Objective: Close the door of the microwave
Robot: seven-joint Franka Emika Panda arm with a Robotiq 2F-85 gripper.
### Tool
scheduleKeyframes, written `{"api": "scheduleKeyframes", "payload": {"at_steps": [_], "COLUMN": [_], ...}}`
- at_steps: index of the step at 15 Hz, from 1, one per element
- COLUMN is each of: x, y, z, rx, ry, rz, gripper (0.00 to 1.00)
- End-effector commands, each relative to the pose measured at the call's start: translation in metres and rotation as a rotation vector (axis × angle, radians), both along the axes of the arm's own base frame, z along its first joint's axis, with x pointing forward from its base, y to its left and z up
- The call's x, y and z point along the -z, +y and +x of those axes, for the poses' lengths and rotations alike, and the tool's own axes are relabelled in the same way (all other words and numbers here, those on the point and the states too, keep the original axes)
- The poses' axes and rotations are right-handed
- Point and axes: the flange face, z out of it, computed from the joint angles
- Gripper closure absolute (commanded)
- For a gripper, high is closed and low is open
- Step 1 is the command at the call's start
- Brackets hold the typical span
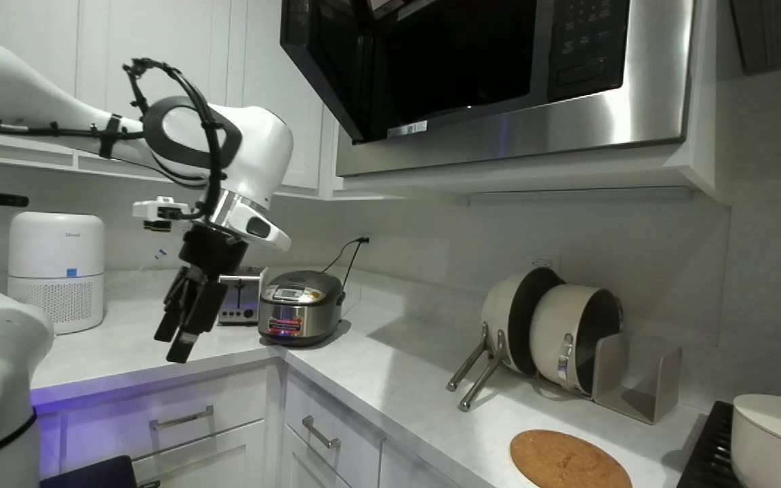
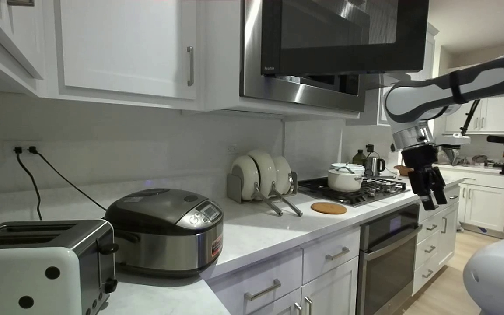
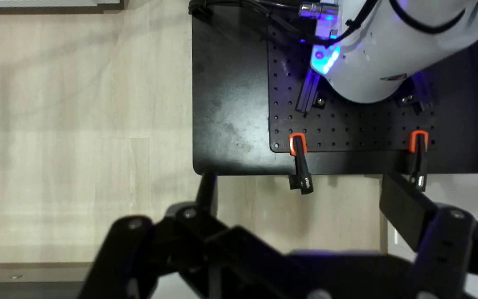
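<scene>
In an exterior view we have the microwave [image 1: 539, 122] up at one o'clock, and its door [image 1: 329, 61] stands open at eleven, angled outward! We spot the claw [image 1: 175, 341] down at eight, tips toward seven o'clock, well apart from the door. The rice cooker [image 1: 302, 312] sits on the white surface [image 1: 397, 359], a toaster [image 1: 241, 298] at its nine.

In an exterior view we get the door [image 2: 344, 57] at one o'clock, outer side showing, and the claw [image 2: 435, 204] hanging toward its five o'clock, well below.

And the wrist view lets us call it: the fingers [image 3: 407, 209] are spread wide, at seven and four o'clock, while the robot's base [image 3: 380, 62] stands at two on a black surface [image 3: 230, 104], two clamps [image 3: 303, 170] along its edge.
</scene>
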Motion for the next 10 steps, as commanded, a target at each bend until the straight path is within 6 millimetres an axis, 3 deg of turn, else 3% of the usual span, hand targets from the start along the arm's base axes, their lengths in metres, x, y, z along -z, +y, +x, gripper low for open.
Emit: {"api": "scheduleKeyframes", "payload": {"at_steps": [1,4,10], "x": [-0.029,-0.065,-0.117], "y": [0.027,0.055,0.108], "z": [-0.055,-0.09,-0.113], "rx": [-0.128,-0.2,-0.353], "ry": [-0.14,-0.282,-0.615], "rz": [0.012,0.057,0.105], "gripper": [0.0,0.0,0.0]}}
